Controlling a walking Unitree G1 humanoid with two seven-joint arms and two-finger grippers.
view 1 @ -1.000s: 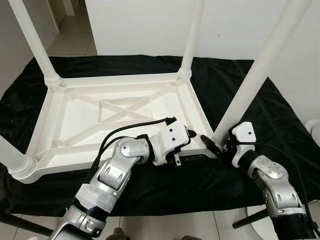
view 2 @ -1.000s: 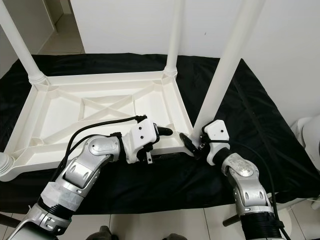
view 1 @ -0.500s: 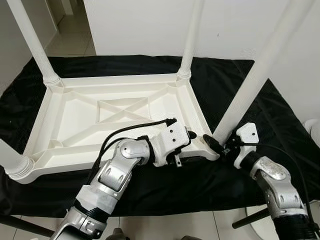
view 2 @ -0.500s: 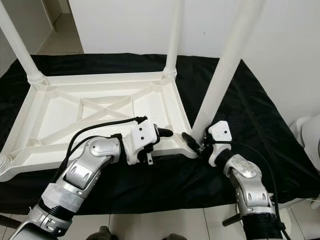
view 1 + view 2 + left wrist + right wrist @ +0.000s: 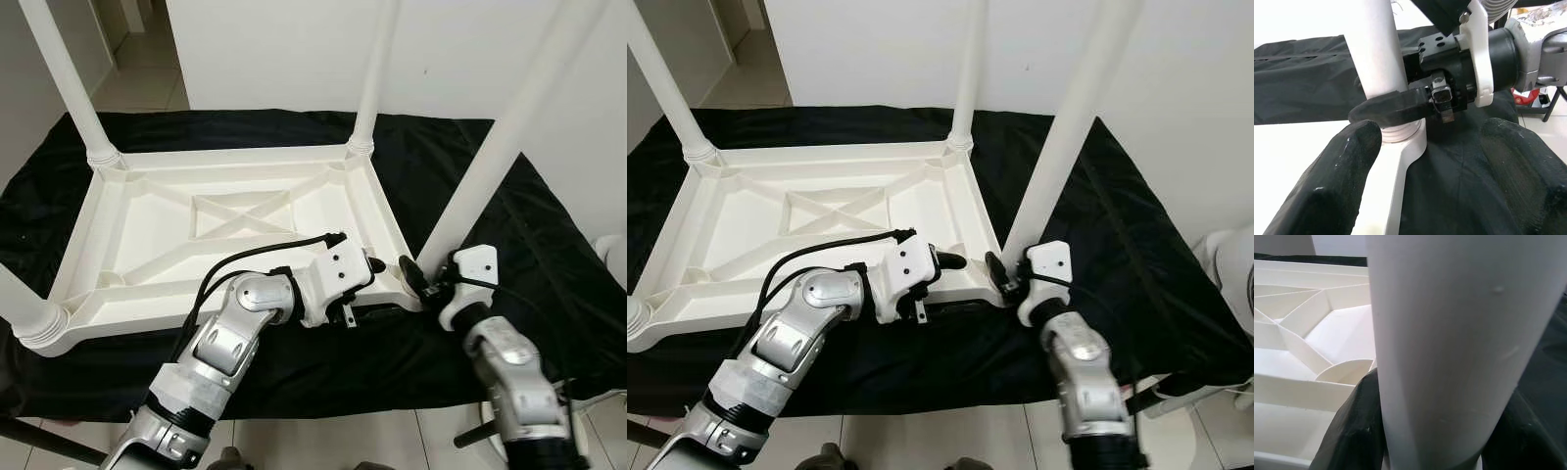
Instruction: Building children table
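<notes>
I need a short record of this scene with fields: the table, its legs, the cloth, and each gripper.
table: white tabletop lying upside down
legs: four white legs point up; near right leg stands in its corner socket
cloth: black cloth spread under the table
right gripper: fingers closed around the base of the near right leg
left gripper: open, at the tabletop's near edge beside that corner

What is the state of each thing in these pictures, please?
Table top: upside down on the black cloth.
Near right leg: standing in its corner socket, leaning slightly.
Three other legs: seated in their corners.
Right claw: shut on the near right leg at its base.
Left claw: open, beside that same corner.
</notes>
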